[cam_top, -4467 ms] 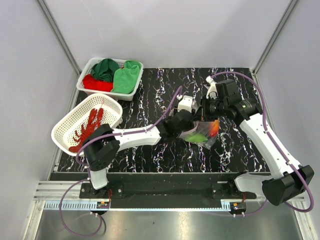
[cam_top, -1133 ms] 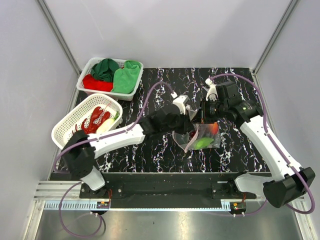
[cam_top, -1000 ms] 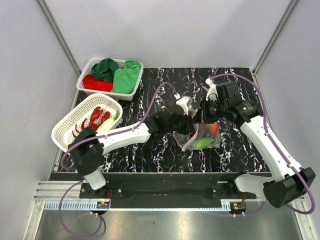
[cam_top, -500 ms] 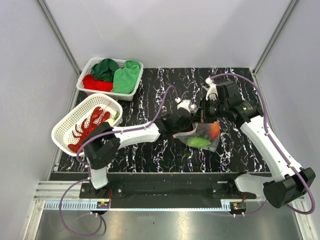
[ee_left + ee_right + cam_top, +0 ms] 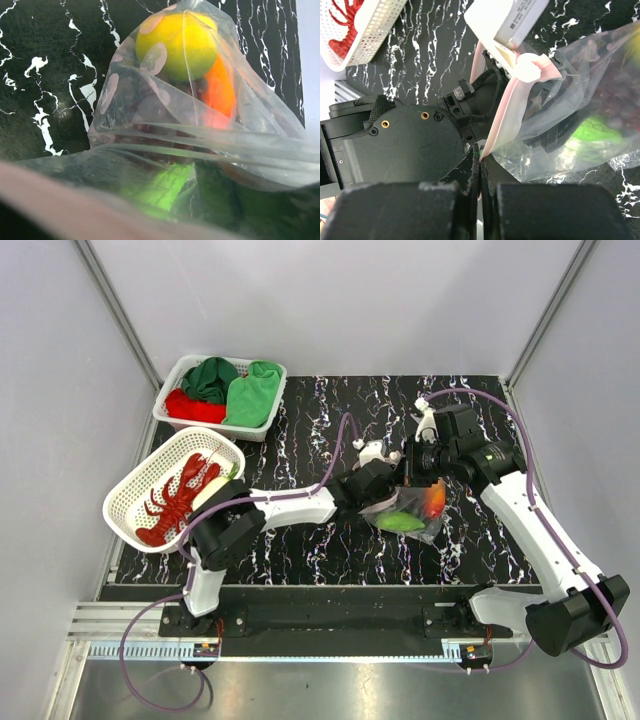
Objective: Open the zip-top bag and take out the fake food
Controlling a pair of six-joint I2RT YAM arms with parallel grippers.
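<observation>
The clear zip-top bag (image 5: 410,512) hangs over the black marbled table. My right gripper (image 5: 413,478) is shut on its pink zip strip (image 5: 507,107), with the jaws pinching the strip's end (image 5: 481,159). My left gripper (image 5: 386,500) is pushed into the bag's mouth. Its fingers do not show clearly in the left wrist view. Inside the bag I see a yellow-green fruit (image 5: 182,42), an orange-red fruit (image 5: 218,90), dark grapes (image 5: 150,107) and a green vegetable (image 5: 167,187). The red lobster (image 5: 172,498) and the white radish (image 5: 207,490) lie in the white basket (image 5: 120,502).
A second white basket (image 5: 172,410) with folded green and red cloths stands at the back left. The left arm's wrist (image 5: 405,145) crowds the space beside the right gripper. Grey walls close in both sides of the table.
The left gripper has pushed further into the bag's mouth and the bag has swung lower. The radish has joined the lobster in the basket. The right gripper has kept hold of the strip.
</observation>
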